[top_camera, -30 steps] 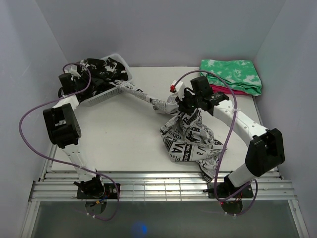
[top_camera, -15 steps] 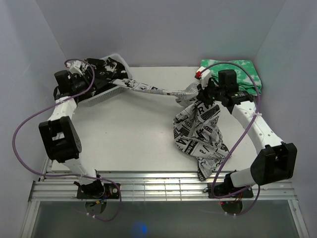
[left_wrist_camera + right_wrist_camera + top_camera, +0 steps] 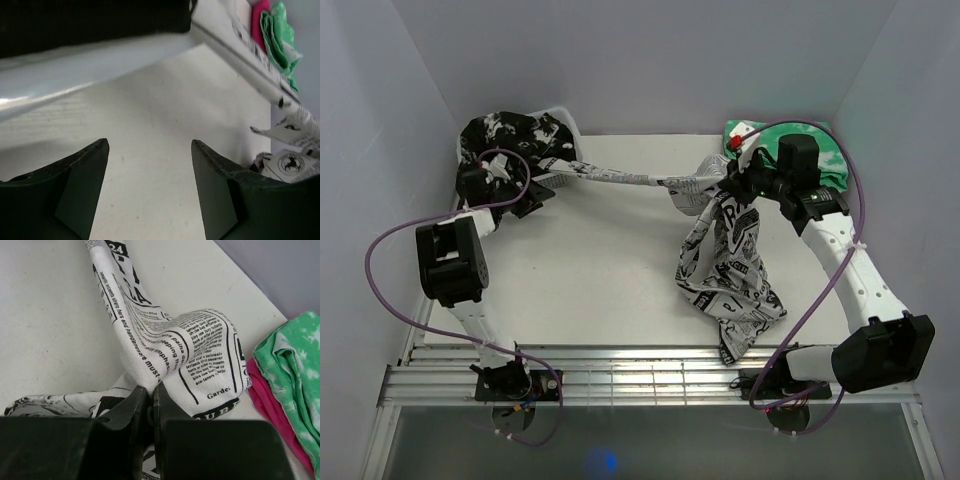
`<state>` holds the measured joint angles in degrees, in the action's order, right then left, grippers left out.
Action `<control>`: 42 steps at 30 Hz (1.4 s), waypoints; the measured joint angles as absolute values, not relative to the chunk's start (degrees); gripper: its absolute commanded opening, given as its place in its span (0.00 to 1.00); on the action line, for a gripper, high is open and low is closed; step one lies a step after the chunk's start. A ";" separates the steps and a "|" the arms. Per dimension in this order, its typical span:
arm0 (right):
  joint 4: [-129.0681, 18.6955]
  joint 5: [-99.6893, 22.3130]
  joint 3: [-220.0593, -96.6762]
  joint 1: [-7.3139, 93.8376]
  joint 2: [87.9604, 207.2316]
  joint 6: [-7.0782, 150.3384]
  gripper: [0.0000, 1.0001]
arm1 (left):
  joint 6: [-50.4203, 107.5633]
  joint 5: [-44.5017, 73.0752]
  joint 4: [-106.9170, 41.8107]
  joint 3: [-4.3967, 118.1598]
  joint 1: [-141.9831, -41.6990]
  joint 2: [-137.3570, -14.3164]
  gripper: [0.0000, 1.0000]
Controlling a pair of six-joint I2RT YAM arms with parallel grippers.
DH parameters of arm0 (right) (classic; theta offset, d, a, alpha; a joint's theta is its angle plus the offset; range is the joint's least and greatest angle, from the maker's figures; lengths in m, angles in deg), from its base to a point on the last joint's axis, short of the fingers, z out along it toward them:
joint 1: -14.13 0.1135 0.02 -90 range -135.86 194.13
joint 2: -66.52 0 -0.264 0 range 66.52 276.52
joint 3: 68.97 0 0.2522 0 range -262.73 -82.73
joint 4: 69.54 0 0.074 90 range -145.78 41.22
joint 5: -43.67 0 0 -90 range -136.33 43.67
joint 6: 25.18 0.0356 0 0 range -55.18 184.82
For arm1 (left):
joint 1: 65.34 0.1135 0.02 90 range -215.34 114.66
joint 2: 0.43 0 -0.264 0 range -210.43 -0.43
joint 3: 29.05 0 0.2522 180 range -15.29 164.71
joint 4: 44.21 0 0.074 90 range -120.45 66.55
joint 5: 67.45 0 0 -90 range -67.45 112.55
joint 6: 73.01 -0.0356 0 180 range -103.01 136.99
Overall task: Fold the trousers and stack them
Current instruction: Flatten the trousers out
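The trousers (image 3: 725, 265), white with black newspaper print, hang bunched from my right gripper (image 3: 725, 186) at the table's back right and trail down to the front edge. One leg (image 3: 620, 180) stretches taut leftwards to the basket (image 3: 560, 112). In the right wrist view the right gripper (image 3: 150, 387) is shut on a fold of the trousers (image 3: 200, 355). My left gripper (image 3: 533, 195) is low beside the basket's near side. It stands open (image 3: 150, 142) over bare table, with the trouser leg (image 3: 250, 47) running past its upper right.
The white basket holds a black garment with white splotches (image 3: 515, 130). A folded green-and-white cloth (image 3: 838, 160) lies on something pink (image 3: 270, 400) at the back right corner, just behind my right gripper. Walls enclose the table on three sides.
My right gripper has carried the trousers back and to the right, pulling one leg taut out of the basket. The left arm has dropped to the basket's near side, still open.
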<state>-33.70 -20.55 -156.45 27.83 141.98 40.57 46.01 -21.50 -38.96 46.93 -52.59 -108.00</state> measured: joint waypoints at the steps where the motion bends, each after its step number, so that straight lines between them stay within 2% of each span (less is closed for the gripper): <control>1: -33.70 -20.11 -156.42 27.72 141.58 40.17 0.08 | 46.44 -20.63 -39.49 48.22 -52.57 -108.98 0.78; 11: -28.95 -14.78 -154.33 27.61 140.69 29.11 0.08 | 50.58 -14.49 -44.16 64.17 -47.32 -119.91 0.78; 18: -25.70 -11.92 -154.04 30.43 142.17 24.04 0.08 | 46.33 -20.67 -41.94 64.00 -46.32 -119.19 0.78; 22: -25.87 -12.72 -154.06 39.57 146.13 23.30 0.29 | 35.52 -23.52 -34.61 59.80 -48.78 -110.93 0.83; 23: -26.05 -13.18 -154.11 42.12 147.59 23.56 0.38 | 32.08 -23.62 -32.12 59.34 -50.21 -108.24 0.86; 25: -24.97 -13.40 -155.09 45.73 150.96 25.07 0.49 | 24.94 -23.32 -27.29 59.50 -54.03 -103.78 0.88; 26: -24.12 -13.86 -156.25 46.82 153.17 26.31 0.71 | 21.99 -23.14 -25.37 59.76 -55.87 -102.38 0.88; 28: -22.44 -15.13 -157.82 46.23 155.24 28.59 0.91 | 14.14 -22.47 -19.82 61.90 -60.83 -101.16 0.89; 31: -19.27 -15.92 -158.94 40.72 154.61 30.53 0.93 | 5.53 -20.37 -14.72 63.10 -66.73 -102.38 0.89; 34: -14.77 -16.53 -159.64 30.84 151.57 31.12 0.91 | -1.51 -16.94 -10.61 63.41 -71.04 -106.32 0.89; 37: -8.43 -17.90 -159.20 21.73 148.27 27.34 0.88 | -6.76 -12.76 -7.49 65.59 -73.51 -112.13 0.89; 42: 1.25 -20.51 -152.10 14.63 145.39 16.06 0.86 | -14.17 -6.75 -4.01 73.68 -76.76 -122.86 0.86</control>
